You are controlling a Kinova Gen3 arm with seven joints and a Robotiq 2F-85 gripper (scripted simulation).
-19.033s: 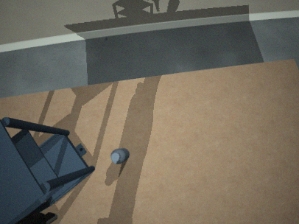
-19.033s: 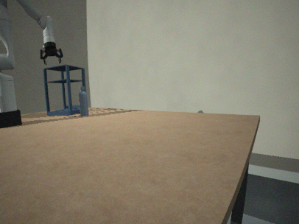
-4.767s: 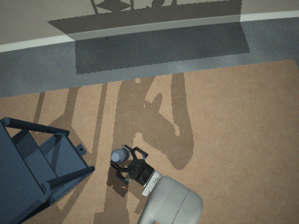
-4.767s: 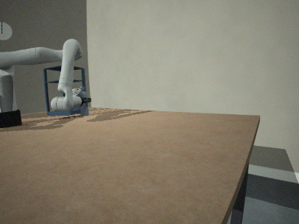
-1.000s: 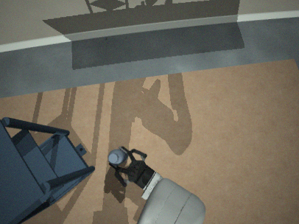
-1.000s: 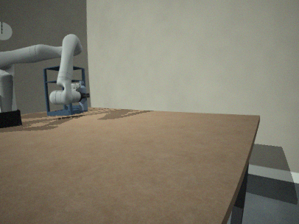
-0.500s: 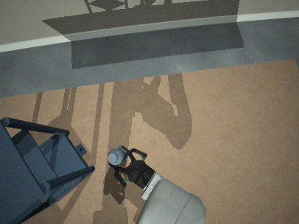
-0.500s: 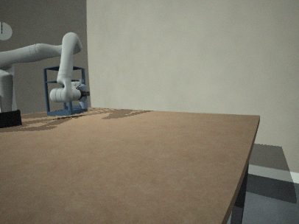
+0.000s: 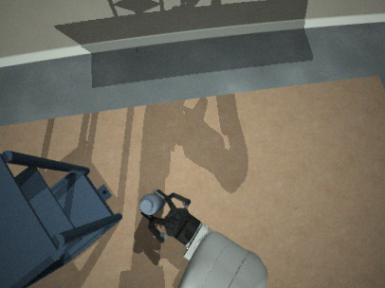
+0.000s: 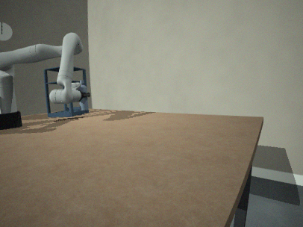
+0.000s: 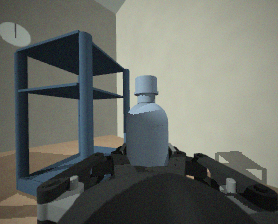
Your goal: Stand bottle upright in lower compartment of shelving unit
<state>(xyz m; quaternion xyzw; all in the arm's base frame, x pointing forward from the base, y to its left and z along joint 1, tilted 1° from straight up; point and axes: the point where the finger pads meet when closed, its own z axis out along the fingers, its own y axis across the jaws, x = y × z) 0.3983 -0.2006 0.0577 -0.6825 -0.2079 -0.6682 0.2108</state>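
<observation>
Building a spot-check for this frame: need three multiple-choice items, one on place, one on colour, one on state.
1. Where is the bottle?
A. In the shelf's lower compartment
B. In the claw, outside the shelf
C. Lying on the table

2. What colour is the shelf?
A. Blue
B. Red
C. White

3. How does the bottle stand?
A. On its side
C. Cap down
B. Upright, cap up

Answers:
1. B: the top view shows the bottle between the fingers of the claw, apart from the shelf's open side.
2. A: its posts and boards are blue in the wrist view.
3. B: the wrist view shows the cap above the body, with the claw shut on the lower part.
</observation>
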